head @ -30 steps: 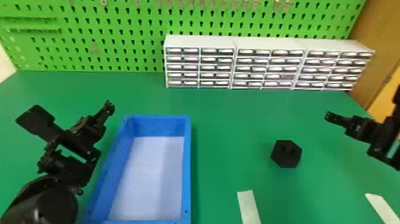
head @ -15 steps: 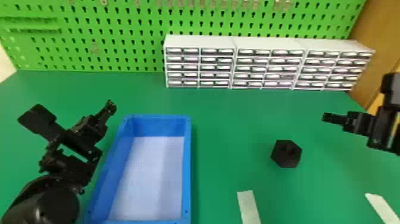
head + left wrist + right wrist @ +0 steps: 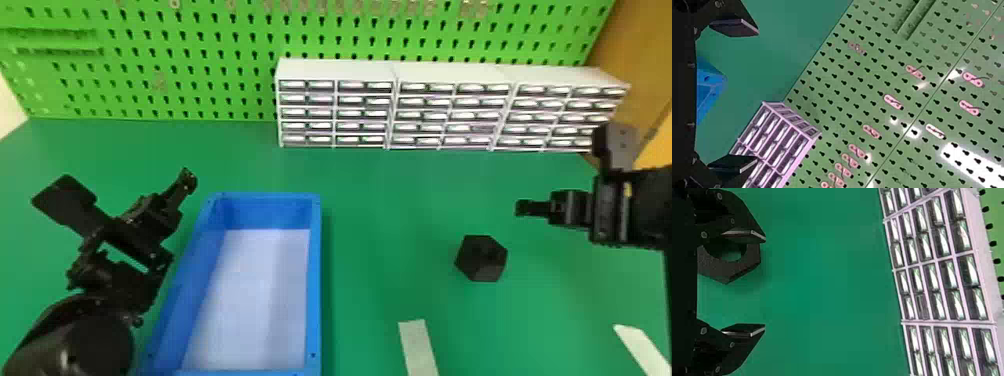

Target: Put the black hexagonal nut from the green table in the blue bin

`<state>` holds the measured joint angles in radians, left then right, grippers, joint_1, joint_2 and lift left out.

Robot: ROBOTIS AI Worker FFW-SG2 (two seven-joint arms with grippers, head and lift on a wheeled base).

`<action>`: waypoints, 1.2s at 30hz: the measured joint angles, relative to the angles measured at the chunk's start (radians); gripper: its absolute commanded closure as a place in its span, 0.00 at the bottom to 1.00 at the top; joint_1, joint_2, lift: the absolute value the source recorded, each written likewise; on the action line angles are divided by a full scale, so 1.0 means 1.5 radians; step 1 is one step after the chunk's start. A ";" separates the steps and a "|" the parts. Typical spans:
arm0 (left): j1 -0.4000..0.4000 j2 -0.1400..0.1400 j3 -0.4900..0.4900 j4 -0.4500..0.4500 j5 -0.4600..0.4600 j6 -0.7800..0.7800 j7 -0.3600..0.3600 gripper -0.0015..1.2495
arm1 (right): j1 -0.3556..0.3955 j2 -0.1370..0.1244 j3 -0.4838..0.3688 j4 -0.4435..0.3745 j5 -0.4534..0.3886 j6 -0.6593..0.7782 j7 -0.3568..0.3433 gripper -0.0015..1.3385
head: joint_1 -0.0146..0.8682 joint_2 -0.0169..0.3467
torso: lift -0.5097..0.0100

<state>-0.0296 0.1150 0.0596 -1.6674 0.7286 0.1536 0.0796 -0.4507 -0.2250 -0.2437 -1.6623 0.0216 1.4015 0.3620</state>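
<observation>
Wrist view; nut (image 3: pixel 728 271) partly behind right gripper (image 3: pixel 566 169)

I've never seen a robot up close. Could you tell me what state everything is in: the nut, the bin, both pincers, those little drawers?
Black nut: resting on the green table, not gripped.
Blue bin: uncovered, empty.
Left pincer: open, holding nothing.
Right pincer: open, holding nothing.
Little drawers: they look closed, though too small to be sure of each.
</observation>
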 measured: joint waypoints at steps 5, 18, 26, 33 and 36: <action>0.000 0.000 0.001 0.000 0.000 0.001 0.000 0.11 | -0.009 0.004 0.013 0.030 0.005 0.002 0.000 0.35 | 0.80 0.07 | 0.79; -0.002 0.000 0.003 0.000 0.000 0.003 0.000 0.11 | -0.024 0.014 0.047 0.110 0.015 -0.028 0.000 0.35 | 0.80 0.07 | 0.79; -0.003 0.000 0.004 0.000 0.000 0.003 0.000 0.11 | -0.026 0.018 0.052 0.139 0.020 -0.044 0.000 0.35 | 0.80 0.07 | 0.79; -0.002 0.000 0.005 0.000 0.001 0.004 0.000 0.11 | -0.026 0.020 0.051 0.155 0.029 -0.050 0.000 0.35 | 0.80 0.07 | 0.79; -0.002 0.001 0.005 0.000 0.001 0.004 0.000 0.11 | -0.026 0.020 0.051 0.163 0.030 -0.053 0.000 0.35 | 0.80 0.07 | 0.79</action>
<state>-0.0323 0.1158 0.0673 -1.6674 0.7300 0.1595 0.0798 -0.4893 -0.1944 -0.1668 -1.4183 0.0667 1.3218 0.3620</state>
